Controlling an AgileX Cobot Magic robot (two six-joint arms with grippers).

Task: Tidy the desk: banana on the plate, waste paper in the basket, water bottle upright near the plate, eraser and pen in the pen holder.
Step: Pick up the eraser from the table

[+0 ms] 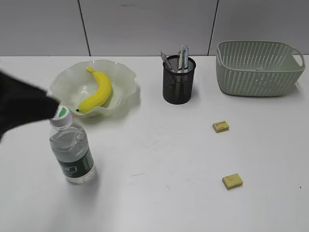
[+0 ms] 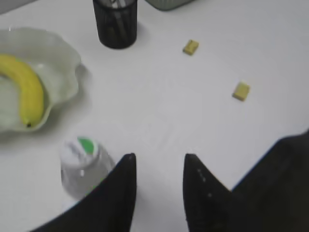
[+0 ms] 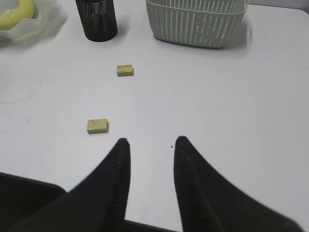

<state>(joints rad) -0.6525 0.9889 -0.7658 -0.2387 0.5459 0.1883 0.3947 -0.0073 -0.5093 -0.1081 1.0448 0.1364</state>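
The banana (image 1: 99,89) lies in the pale-green plate (image 1: 126,77). The water bottle (image 1: 71,152) stands upright in front of the plate. The black pen holder (image 1: 178,82) holds several pens. Two yellow erasers (image 1: 220,126) (image 1: 232,181) lie on the white desk (image 1: 159,154). The basket (image 1: 258,67) stands at the back right, and no waste paper is in view. My left gripper (image 2: 158,162) is open and empty, above and just right of the bottle cap (image 2: 82,147). My right gripper (image 3: 150,145) is open and empty above the desk, right of the near eraser (image 3: 97,125).
The left arm (image 1: 21,106) shows as a dark blur at the left edge, ending beside the bottle cap. The right wrist view shows the desk's front edge (image 3: 29,176) just below the gripper. A grey tiled wall runs behind the desk.
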